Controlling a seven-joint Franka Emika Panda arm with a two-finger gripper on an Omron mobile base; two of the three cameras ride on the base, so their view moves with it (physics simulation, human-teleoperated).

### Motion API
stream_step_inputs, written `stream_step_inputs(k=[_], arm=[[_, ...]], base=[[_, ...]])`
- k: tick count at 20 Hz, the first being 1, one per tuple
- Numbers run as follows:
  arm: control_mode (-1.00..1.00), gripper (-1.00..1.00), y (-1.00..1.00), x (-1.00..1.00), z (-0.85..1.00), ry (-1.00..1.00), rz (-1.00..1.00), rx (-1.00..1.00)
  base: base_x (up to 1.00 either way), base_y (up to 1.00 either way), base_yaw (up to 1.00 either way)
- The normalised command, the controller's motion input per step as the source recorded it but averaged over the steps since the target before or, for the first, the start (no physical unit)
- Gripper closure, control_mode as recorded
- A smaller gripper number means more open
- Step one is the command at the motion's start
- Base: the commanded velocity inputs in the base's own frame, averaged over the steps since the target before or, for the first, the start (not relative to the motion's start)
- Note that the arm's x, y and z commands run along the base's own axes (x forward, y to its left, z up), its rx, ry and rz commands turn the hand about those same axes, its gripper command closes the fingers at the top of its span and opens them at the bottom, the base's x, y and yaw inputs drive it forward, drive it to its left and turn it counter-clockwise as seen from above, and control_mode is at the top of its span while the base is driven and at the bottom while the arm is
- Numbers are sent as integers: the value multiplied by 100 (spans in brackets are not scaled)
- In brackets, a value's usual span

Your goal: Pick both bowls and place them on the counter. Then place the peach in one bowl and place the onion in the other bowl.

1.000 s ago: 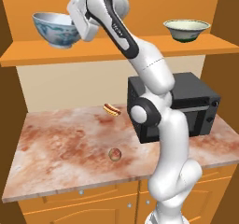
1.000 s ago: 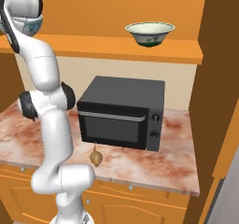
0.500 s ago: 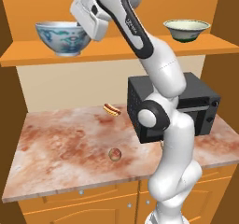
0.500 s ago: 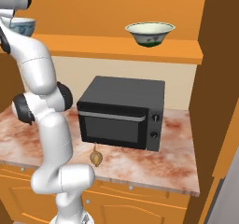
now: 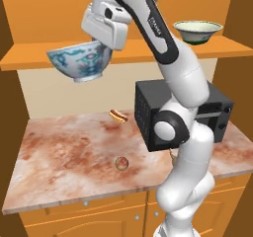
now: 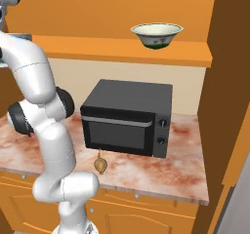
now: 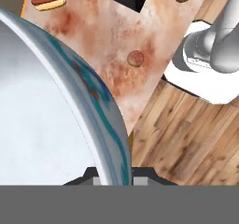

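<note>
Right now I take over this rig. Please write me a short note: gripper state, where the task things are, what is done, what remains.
Gripper: shut on the rim of the blue-patterned bowl, held in the air in front of the shelf, above the counter.
Cream bowl: on the shelf, untouched.
Peach: on the counter, near its front edge.
Onion: on the counter in front of the microwave.
Done: first bowl lifted off the shelf.
Left: set this bowl on the counter, fetch the cream bowl, then put the peach in one bowl and the onion in the other.
</note>
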Motion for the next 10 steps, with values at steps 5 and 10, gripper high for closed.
stream_step_inputs(k=[5, 10], arm=[[-100, 100, -37, -93, -78, -1, -2, 0], [-100, 100, -44, -82, -93, -15, -2, 2]], base=[[0, 0, 0], [0, 0, 0]])
